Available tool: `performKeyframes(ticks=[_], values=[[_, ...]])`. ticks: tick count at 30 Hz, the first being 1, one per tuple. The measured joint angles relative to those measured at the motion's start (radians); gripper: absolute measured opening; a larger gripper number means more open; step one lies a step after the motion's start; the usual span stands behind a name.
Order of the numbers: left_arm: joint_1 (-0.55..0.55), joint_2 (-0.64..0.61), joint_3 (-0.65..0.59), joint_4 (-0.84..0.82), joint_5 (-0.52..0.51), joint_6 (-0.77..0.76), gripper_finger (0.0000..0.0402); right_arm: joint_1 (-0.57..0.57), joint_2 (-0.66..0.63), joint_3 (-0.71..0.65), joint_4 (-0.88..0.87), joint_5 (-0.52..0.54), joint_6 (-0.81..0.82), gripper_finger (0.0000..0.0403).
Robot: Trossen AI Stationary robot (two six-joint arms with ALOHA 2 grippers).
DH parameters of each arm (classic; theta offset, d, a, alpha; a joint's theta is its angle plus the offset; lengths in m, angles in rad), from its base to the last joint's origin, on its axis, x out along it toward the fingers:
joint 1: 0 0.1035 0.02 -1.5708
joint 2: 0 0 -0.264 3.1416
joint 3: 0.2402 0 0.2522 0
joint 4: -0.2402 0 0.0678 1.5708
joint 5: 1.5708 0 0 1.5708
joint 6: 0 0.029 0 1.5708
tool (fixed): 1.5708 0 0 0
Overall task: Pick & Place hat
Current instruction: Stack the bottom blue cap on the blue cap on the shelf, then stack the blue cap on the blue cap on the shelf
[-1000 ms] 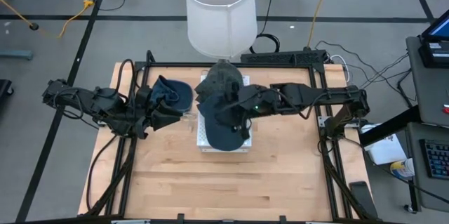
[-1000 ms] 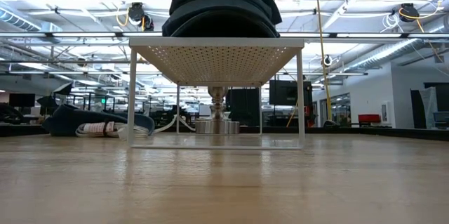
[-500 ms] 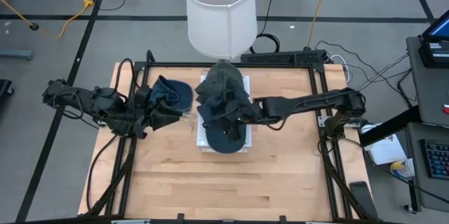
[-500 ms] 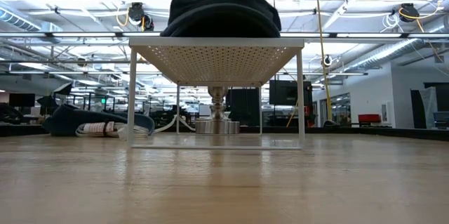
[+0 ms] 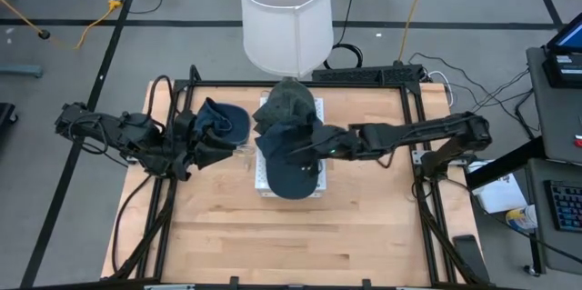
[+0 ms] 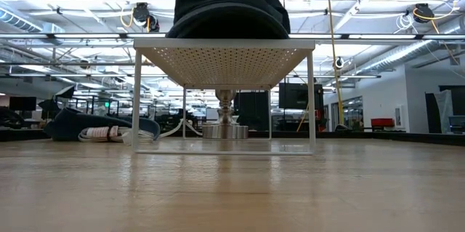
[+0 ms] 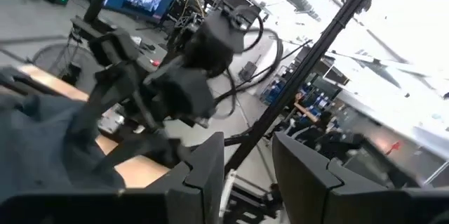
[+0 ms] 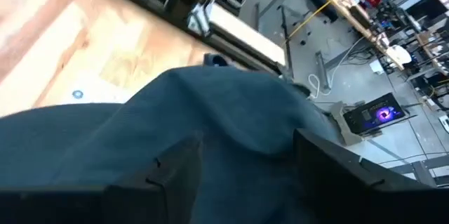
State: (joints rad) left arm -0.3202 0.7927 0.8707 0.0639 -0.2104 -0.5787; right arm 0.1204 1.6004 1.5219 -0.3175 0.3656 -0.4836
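Two hats (image 5: 289, 135) sit stacked on the white rack (image 5: 264, 184) at the centre of the high view, and a third hat (image 5: 221, 121) lies on the table (image 5: 291, 235) to the left of it, just beside the left gripper (image 5: 235, 149). The right gripper (image 5: 293, 153) reaches in from the right of the frame and rests over the top hat's dark blue crown. In the right wrist view its two fingers (image 8: 175, 175) stand spread, with blue cloth filling the space between them and nothing pinched, so it reads as released on the hat, not grasping it.

The step in hand looks like the placing of a hat on the rack, at or near its end (the low view shows the pile (image 6: 229, 10) seated squarely on the perforated shelf (image 6: 224, 44), which supports that). It could equally be the approach to a fresh pick; the pictures alone do not settle this.

The left gripper waits at middle left, its fingers (image 7: 203, 175) parted and holding nothing.

If the place is done, the next move calls for a straight lift clear of the crown, without dragging the cloth sideways, since the pile is soft and sits high on a narrow shelf. The hat left on the table would then be the one to fetch.
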Motion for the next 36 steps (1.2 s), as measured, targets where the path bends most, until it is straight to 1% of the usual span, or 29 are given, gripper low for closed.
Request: performKeyframes(ticks=[3, 7, 11, 14, 18, 25, 28, 31, 34, 36], values=[[0.0, 0.0, 0.0, 0.0, -0.005, 0.061, 0.0124, 0.006, -0.049, 0.0, 0.007, 0.0, 0.02, 0.0219], [0.0, 0.0, 0.0, -0.004, -0.022, 0.099, 0.0124, 0.031, -0.103, 0.0, 0.015, -0.002, 0.084, 0.0218], [0.0, 0.0, 0.0, -0.06, -0.024, 0.122, 0.0124, 0.079, -0.148, 0.0, 0.036, -0.012, 0.133, 0.0215], [0.0, 0.0, 0.0, -0.156, -0.047, 0.088, 0.0124, 0.118, -0.169, 0.0, 0.082, -0.029, 0.139, 0.0217], [0.0, 0.0, 0.0, -0.335, -0.129, -0.023, 0.0124, 0.156, -0.189, 0.0, 0.126, -0.026, 0.137, 0.0221], [0.0, 0.0, 0.0, -0.64, -0.277, -0.207, 0.0124, 0.163, -0.2, 0.0, 0.124, -0.023, 0.141, 0.0221], [0.003, 0.0, 0.0, -0.756, -0.342, -0.267, 0.0124, 0.16, -0.199, 0.0, 0.11, -0.023, 0.117, 0.0221], [0.018, 0.0, 0.0, -0.858, -0.367, -0.296, 0.0124, 0.153, -0.199, 0.0, 0.091, -0.023, 0.096, 0.0221], [0.04, 0.001, 0.0, -0.925, -0.366, -0.274, 0.0124, 0.139, -0.199, 0.0, 0.069, -0.024, 0.102, 0.0222], [0.059, 0.008, 0.0, -0.938, -0.347, -0.261, 0.0124, 0.133, -0.202, 0.0, 0.045, -0.023, 0.102, 0.0222]])
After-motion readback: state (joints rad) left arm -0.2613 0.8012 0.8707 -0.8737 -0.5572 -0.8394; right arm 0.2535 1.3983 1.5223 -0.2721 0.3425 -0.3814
